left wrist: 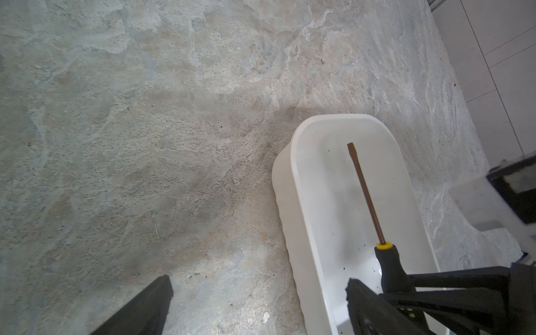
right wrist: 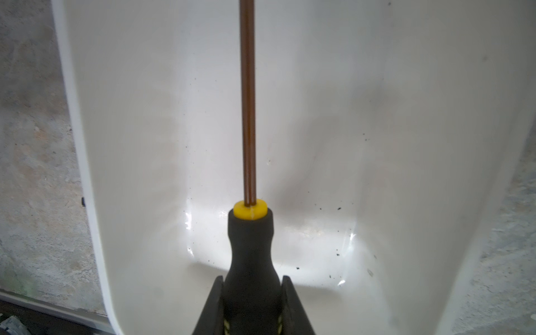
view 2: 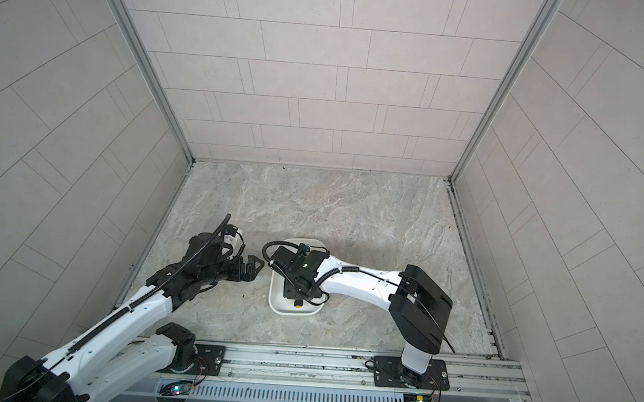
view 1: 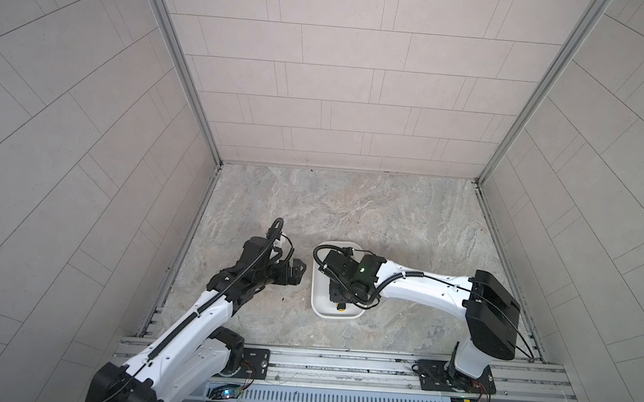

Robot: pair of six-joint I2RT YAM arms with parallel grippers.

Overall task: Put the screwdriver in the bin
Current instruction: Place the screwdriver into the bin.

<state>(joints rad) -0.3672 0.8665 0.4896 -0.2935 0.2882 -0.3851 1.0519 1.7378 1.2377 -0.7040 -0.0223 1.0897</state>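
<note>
Stone-patterned surface [view 1: 351,212], enclosed by tiled walls.

Bin [view 1: 319,294]: white, shallow, lying toward the front middle.

Screwdriver [left wrist: 367,197]: within the bin's outline, with its shaft running along the bin's length. This is probably so that it clears the low walls when let go. Whether it touches the bin's floor cannot be told.

Right end effector [right wrist: 252,280]: pinching the black handle behind the yellow collar, where the thick part gives a firm hold.

Left end effector [view 1: 296,272]: spread, holding nothing, just beside the bin. It appears to stand clear of the drop.

Remaining step, by judgement: release.
</note>
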